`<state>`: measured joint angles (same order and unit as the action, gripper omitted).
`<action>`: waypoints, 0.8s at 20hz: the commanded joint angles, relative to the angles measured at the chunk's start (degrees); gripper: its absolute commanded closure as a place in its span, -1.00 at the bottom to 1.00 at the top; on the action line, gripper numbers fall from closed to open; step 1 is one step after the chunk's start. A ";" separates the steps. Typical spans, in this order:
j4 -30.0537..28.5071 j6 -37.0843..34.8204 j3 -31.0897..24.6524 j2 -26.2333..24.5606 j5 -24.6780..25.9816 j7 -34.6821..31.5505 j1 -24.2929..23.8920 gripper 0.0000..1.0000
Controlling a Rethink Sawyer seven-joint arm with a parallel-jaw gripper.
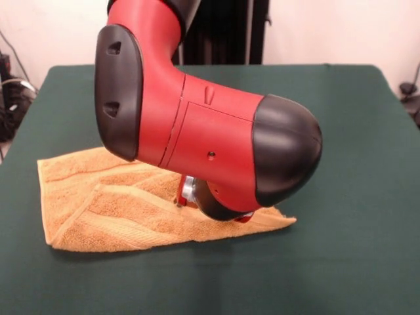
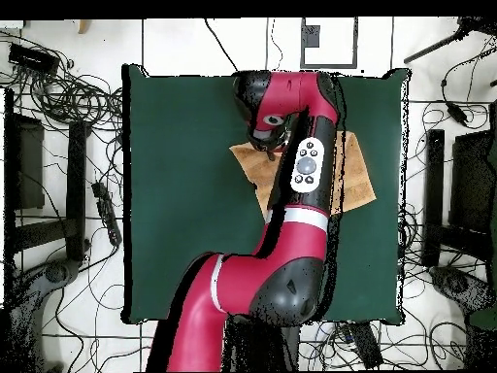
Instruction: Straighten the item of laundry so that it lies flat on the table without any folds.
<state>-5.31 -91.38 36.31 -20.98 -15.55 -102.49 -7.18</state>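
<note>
Towel (image 1: pixel 118 210) lies folded over on the table (image 1: pixel 354 197), toward one side, with the arm (image 1: pixel 197 138) low over its pointed end. Gripper is partly hidden under the wrist, so whether it grips cloth I cannot tell. Unfolding looks under way; next likely means drawing the doubled layer outward

The dark green table (image 1: pixel 354 197) carries only a golden-orange towel (image 1: pixel 111 210), partly folded over itself.

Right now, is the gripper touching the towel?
Cannot tell. In the front view a fingertip shows below the wrist, right by the towel, but the arm hides much of the gripper and contact isn't clear; the overhead view is blocked too.
</note>
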 commanded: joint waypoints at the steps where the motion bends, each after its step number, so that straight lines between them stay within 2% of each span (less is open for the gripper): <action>1: 1.53 5.43 3.35 -8.28 -1.04 -14.94 0.95 -1.00; 5: 2.64 7.08 7.27 -8.27 2.32 -14.28 0.99 -1.00; 16: 3.87 10.86 11.87 -8.70 3.58 -13.44 0.94 -1.00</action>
<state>0.39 -92.18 46.00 -24.14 -15.64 -102.49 -6.62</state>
